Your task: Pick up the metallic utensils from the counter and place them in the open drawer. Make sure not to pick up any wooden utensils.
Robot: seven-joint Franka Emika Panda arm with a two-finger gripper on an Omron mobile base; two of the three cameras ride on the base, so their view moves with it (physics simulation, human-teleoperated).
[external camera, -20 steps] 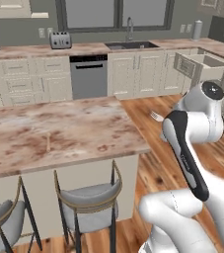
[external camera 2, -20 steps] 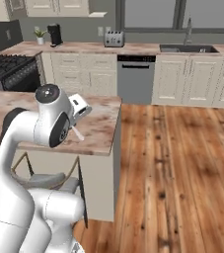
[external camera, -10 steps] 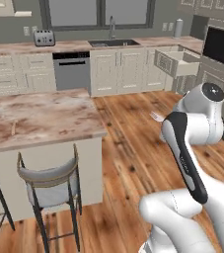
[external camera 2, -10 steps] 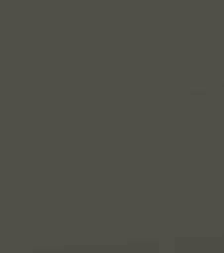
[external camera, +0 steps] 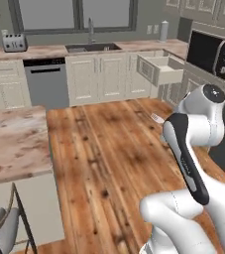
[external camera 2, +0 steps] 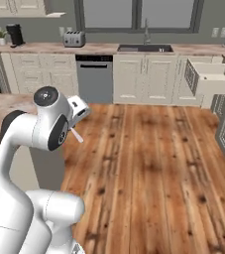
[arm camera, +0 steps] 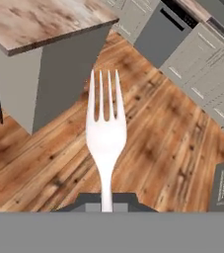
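In the hand view, my gripper is shut on the handle of a white fork, one of the metallic utensils, with its tines pointing away from the hand over the wood floor. From the right base view the fork sticks out below the hand. The left base view catches its tip beside the arm. The open cream drawer juts from the far cabinets, well away from the gripper. The island counter lies to the left. The wooden utensils are out of view.
A dishwasher and a sink with faucet line the back wall, with a toaster on that counter. An oven stands at the right. A stool sits under the island. Wood floor stretches between the island and the cabinets.
The base has driven and turned, so the whole picture has shifted: the island has slid off to the left and the open drawer now sits nearer. The fork stays in the shut gripper.
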